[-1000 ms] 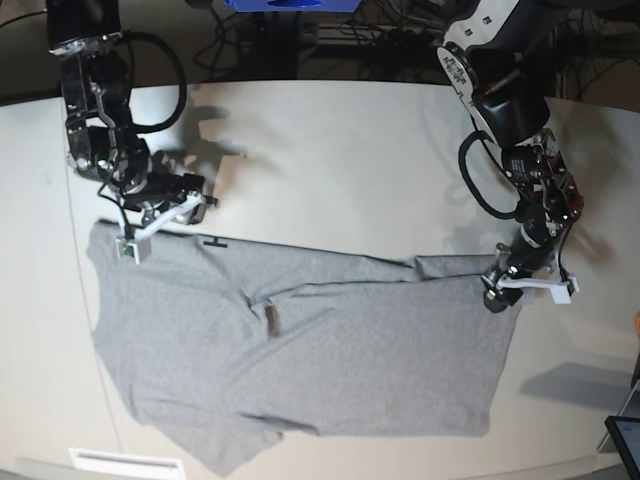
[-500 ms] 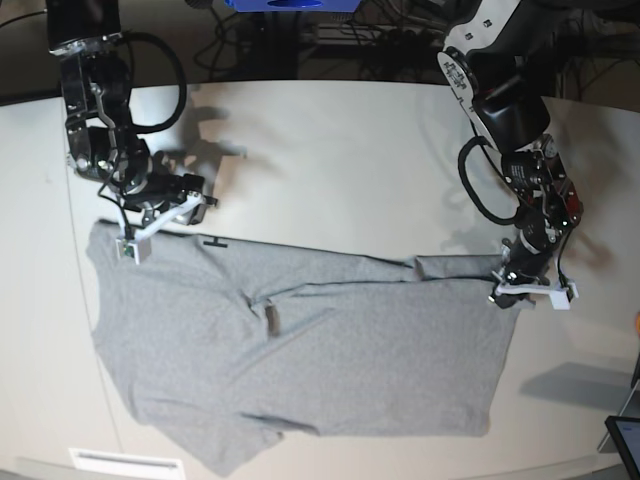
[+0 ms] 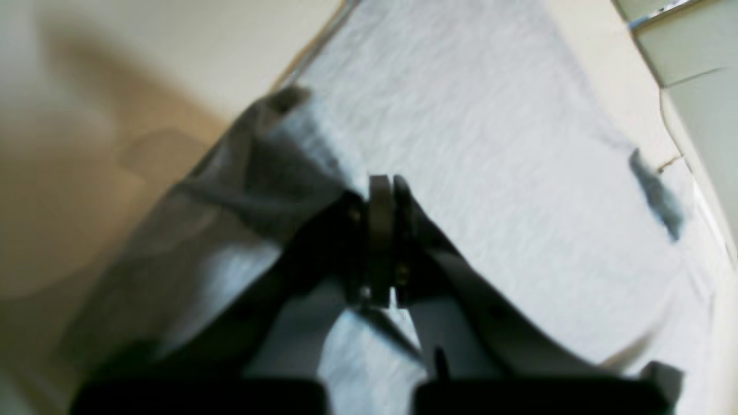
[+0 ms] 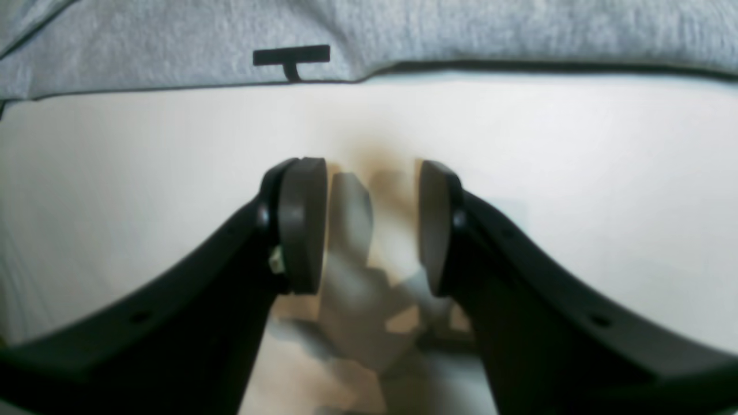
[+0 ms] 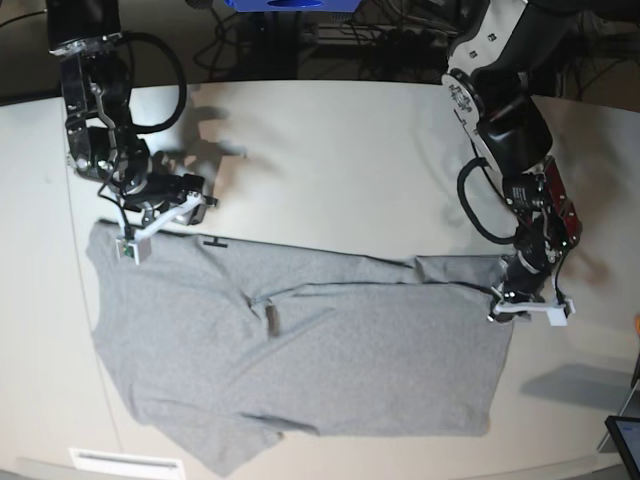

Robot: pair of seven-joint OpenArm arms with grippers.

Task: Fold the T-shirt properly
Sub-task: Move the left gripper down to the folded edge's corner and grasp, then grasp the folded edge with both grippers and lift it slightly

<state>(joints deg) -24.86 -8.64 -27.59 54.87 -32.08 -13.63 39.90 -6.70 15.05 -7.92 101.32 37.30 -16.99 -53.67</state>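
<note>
A pale cream surface (image 5: pixel 330 160) fills most of the scene. Beyond its far edge lie a blue object (image 5: pixel 288 5) and tangled dark cables (image 5: pixel 380 40). At the near right corner sits a dark screen-like device (image 5: pixel 625 440); a white strip (image 5: pixel 125 462) lies near left.

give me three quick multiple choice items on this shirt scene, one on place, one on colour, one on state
1. Where is the left pincer?
A. at the T-shirt's edge
B. off the table
C. at the shirt's centre

2. What colour is the T-shirt?
A. navy
B. grey
C. red

3. How is the right pincer?
A. shut on cloth
B. open and empty
C. holding a tag

Key: 1 A, base view shows it at the shirt's corner. 2 B, heather grey in all views. 3 B, bare table shows between its pads.
</note>
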